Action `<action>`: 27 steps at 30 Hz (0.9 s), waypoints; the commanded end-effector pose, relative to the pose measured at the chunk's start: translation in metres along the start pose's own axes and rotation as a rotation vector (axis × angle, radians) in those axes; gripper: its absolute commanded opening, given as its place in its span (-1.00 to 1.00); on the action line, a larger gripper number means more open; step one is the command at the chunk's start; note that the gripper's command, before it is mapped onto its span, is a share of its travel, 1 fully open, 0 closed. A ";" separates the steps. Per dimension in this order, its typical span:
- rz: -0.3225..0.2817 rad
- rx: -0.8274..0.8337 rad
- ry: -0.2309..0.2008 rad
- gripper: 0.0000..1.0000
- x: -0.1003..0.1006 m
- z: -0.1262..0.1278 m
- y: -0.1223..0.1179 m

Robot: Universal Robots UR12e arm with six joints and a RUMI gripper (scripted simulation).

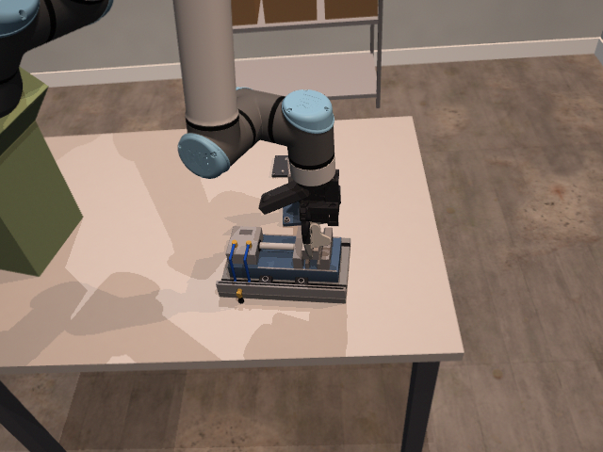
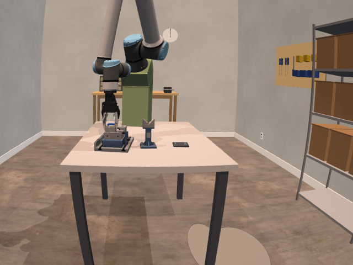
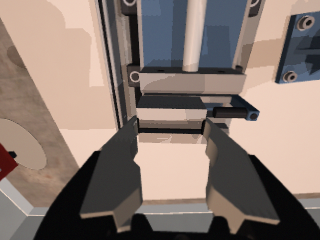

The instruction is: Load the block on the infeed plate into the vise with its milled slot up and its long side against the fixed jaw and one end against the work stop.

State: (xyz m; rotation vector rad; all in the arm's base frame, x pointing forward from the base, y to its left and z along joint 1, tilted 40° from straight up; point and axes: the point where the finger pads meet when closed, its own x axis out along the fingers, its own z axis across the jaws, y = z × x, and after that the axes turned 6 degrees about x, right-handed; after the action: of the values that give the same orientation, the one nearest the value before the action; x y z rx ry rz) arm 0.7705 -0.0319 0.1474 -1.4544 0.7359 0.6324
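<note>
My gripper point(image 1: 310, 256) point(image 2: 110, 127) point(image 3: 169, 117) points down over the vise and is shut on the part point(image 3: 171, 114), a grey block held by its two ends. In the wrist view the part lies crosswise beyond the moving jaw point(image 1: 298, 255) point(image 3: 192, 83), with a strip between them. The fixed jaw point(image 1: 328, 238) point(image 2: 113, 134) is on the part's other side. The black work stop rod point(image 3: 230, 112) points at the part's right end, with a small gap visible. The low bars are hidden. I cannot tell whether the part rests on them, touches the fixed jaw, or has its slot up.
The V-block point(image 2: 148, 124) stands beside the vise on a blue foot point(image 3: 306, 55). The dark infeed plate point(image 1: 280, 166) point(image 2: 180, 144) lies past it with no part on it. The air cylinder point(image 1: 243, 248) with blue hoses is at the vise's other end.
</note>
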 end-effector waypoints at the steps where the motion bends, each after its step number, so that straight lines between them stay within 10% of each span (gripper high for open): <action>1: -0.001 0.000 0.000 -1.00 0.002 0.000 -0.001; 27: -0.001 0.000 0.000 -1.00 0.009 0.000 -0.001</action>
State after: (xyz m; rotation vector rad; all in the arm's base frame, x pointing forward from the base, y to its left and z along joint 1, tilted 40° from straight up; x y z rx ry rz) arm 0.7760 -0.0324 0.1408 -1.4544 0.7359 0.6324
